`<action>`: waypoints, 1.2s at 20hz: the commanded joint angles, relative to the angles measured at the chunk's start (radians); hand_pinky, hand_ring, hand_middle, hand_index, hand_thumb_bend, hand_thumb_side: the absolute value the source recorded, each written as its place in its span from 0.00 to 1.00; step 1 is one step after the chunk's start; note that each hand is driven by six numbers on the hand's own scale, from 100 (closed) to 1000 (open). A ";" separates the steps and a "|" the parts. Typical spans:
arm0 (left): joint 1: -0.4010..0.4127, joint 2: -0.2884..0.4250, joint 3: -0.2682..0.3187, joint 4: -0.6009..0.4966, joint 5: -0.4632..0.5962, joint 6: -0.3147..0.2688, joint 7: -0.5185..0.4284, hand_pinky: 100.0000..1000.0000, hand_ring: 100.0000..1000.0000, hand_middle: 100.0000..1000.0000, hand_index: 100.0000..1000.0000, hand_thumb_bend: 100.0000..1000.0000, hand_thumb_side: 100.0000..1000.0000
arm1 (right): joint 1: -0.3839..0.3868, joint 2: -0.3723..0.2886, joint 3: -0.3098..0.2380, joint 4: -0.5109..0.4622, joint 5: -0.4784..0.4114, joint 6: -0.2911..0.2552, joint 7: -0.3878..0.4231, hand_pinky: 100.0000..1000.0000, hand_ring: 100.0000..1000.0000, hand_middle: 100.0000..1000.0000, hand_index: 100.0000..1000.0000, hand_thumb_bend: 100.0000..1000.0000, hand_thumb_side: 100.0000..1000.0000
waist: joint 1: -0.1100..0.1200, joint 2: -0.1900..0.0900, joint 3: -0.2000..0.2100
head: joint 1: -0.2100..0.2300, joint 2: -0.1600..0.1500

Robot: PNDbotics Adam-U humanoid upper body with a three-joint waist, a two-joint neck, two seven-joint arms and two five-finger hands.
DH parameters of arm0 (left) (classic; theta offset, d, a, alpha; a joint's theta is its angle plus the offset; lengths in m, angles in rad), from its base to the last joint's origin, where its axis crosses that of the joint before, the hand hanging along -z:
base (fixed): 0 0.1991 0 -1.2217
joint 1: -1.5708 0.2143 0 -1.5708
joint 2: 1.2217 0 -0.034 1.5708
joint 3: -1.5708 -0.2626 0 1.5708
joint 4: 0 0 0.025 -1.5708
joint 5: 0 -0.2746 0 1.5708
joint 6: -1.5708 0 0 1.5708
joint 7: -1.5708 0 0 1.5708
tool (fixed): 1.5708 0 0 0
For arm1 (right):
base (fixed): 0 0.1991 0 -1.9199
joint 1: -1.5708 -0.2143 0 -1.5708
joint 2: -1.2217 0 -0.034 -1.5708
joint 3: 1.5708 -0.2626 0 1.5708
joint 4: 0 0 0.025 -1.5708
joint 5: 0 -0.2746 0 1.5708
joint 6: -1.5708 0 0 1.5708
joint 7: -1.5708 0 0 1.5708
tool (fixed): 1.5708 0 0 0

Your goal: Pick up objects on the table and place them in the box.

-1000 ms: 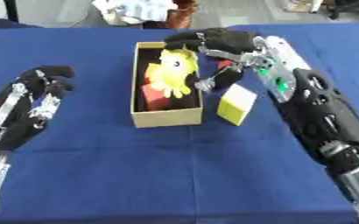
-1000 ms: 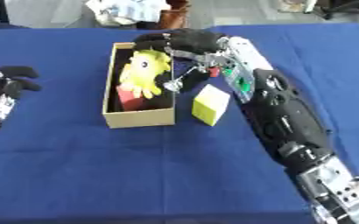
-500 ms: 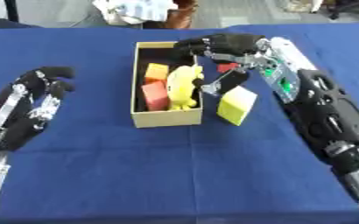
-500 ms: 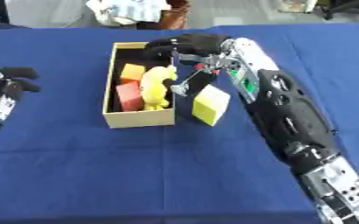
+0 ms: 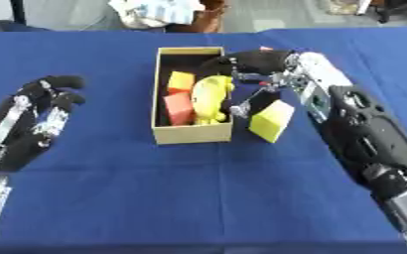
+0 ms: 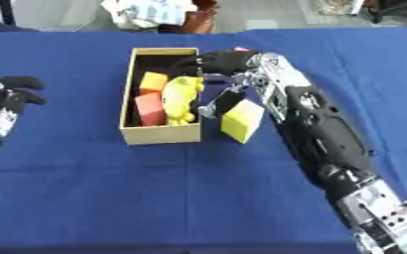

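Blue-clothed table (image 5: 155, 198); open tan cardboard box (image 5: 189, 135) holding yellow soft toy (image 5: 209, 97); right hand (image 5: 257, 61) at box's right rim, fingers spread, empty; yellow cube (image 5: 271, 120) just right of box.

Deep blue cloth (image 5: 155, 198) covers the table. The box (image 5: 192, 134) is tan cardboard, dark inside. In it, a yellow toy (image 5: 210, 96), a red block (image 5: 179, 108) at nine o'clock of it, an orange-yellow block (image 5: 181, 81) at eleven. Outside at three o'clock, a pale yellow cube (image 5: 271, 120). Right hand (image 5: 255, 62) black with silver; left hand (image 5: 33, 119) black, grey-streaked.
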 commanded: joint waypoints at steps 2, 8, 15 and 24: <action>-0.006 0.007 0.004 -0.008 0.001 -0.001 -0.004 0.81 0.67 0.70 0.82 0.00 0.71 | -0.017 -0.018 -0.011 0.006 0.033 -0.060 -0.006 0.88 0.98 1.00 1.00 0.00 0.39 | 0.003 -0.027 0.001 | 0.004 0.005; -0.002 0.011 0.007 -0.005 -0.003 0.000 -0.006 0.81 0.67 0.70 0.82 0.00 0.71 | -0.008 -0.091 0.022 -0.046 -0.042 -0.101 -0.012 0.88 0.99 1.00 1.00 0.00 0.37 | -0.003 -0.028 -0.009 | 0.018 0.005; 0.003 0.015 0.008 -0.003 -0.007 0.001 -0.008 0.81 0.67 0.70 0.82 0.00 0.72 | 0.029 -0.203 0.079 -0.145 -0.143 -0.137 0.051 0.89 1.00 1.00 1.00 0.00 0.40 | -0.012 -0.027 -0.018 | 0.033 0.005; 0.004 0.018 0.008 -0.001 -0.011 0.001 -0.010 0.81 0.67 0.71 0.82 0.00 0.73 | 0.066 -0.291 0.104 -0.233 -0.263 -0.113 0.133 0.90 1.00 1.00 1.00 0.00 0.45 | -0.020 -0.026 -0.020 | 0.043 0.005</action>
